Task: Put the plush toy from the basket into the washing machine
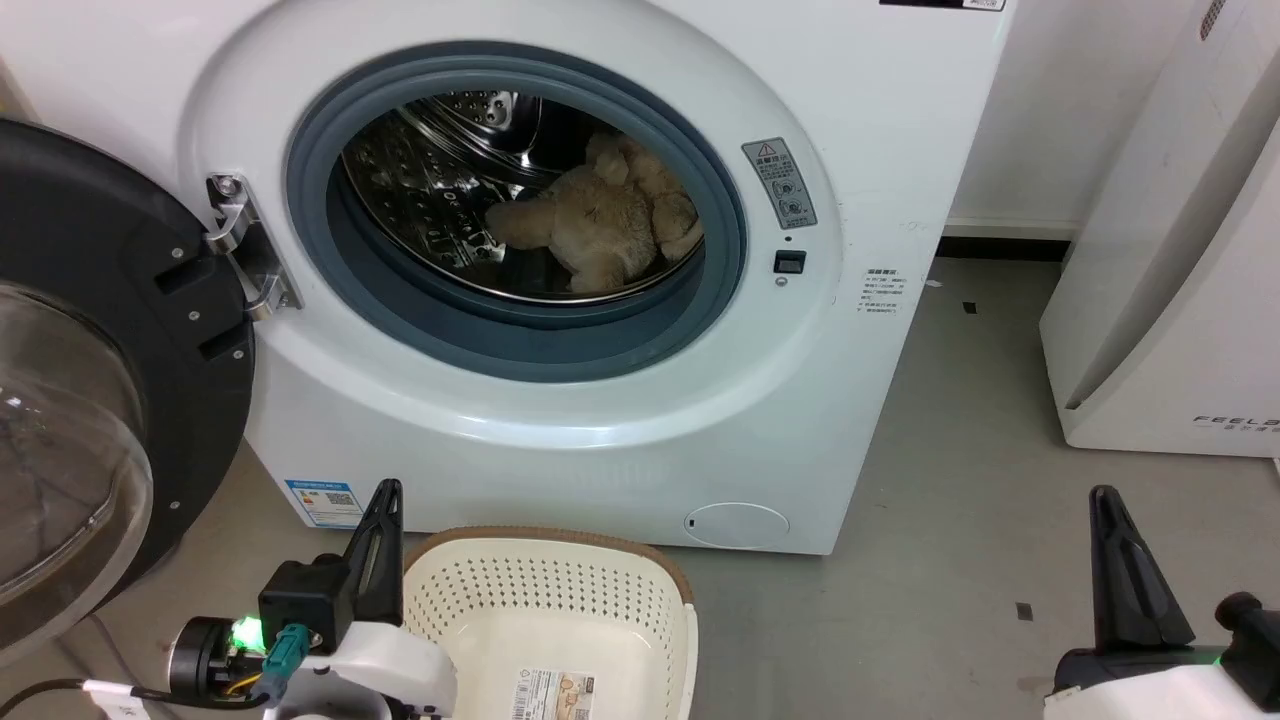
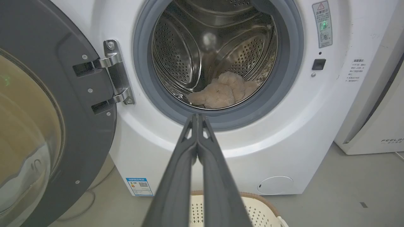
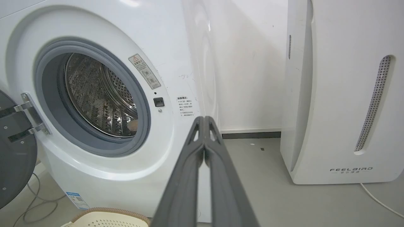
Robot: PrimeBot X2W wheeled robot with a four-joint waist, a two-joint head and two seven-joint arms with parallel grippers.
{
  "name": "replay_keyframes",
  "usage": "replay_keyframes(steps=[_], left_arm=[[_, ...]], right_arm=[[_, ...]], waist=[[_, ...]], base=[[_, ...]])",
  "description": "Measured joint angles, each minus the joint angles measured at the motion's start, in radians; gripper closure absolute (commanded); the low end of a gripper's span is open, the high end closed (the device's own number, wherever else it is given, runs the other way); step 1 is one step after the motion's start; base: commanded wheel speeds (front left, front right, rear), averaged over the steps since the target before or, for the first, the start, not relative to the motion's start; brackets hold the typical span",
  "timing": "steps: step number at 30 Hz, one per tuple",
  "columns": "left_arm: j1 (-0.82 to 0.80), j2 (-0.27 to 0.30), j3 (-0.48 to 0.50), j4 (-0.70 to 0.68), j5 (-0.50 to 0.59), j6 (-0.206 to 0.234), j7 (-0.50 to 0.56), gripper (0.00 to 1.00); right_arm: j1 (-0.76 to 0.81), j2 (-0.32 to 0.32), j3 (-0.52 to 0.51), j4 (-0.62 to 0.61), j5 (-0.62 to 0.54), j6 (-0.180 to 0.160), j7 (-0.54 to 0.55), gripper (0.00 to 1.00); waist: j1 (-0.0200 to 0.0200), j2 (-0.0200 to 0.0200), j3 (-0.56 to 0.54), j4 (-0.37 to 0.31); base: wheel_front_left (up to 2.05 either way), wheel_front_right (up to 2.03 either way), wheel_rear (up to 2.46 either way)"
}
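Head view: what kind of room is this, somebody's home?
Probably a laundry corner, home or test room I can't tell: a front-loading washing machine, a perforated laundry basket on the grey floor, another white appliance alongside.

The left end effector and right end effector have long, tapering black fingers. Glossy white forearm shells carry green lights.

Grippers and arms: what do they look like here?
On left gripper and right gripper alike: two long dark grey tapering fingers, triangular cut-outs near the tips. White forearms; the black left wrist carries a green light, teal plug and cables.
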Motion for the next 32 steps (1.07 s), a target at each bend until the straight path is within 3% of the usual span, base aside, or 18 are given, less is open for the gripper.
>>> replay_keyframes(steps=[32], left_arm=[[0.019,-0.005,0.002,-0.061,0.008,0.001,0.066,1.0]], right_arm=[[-0.008,0.0,0.025,0.001,-0.058,0.0,0.064,1.0]], waist=[[0.0001,0.0,-0.003,-0.02]], base=[[0.0,0.0,0.0]])
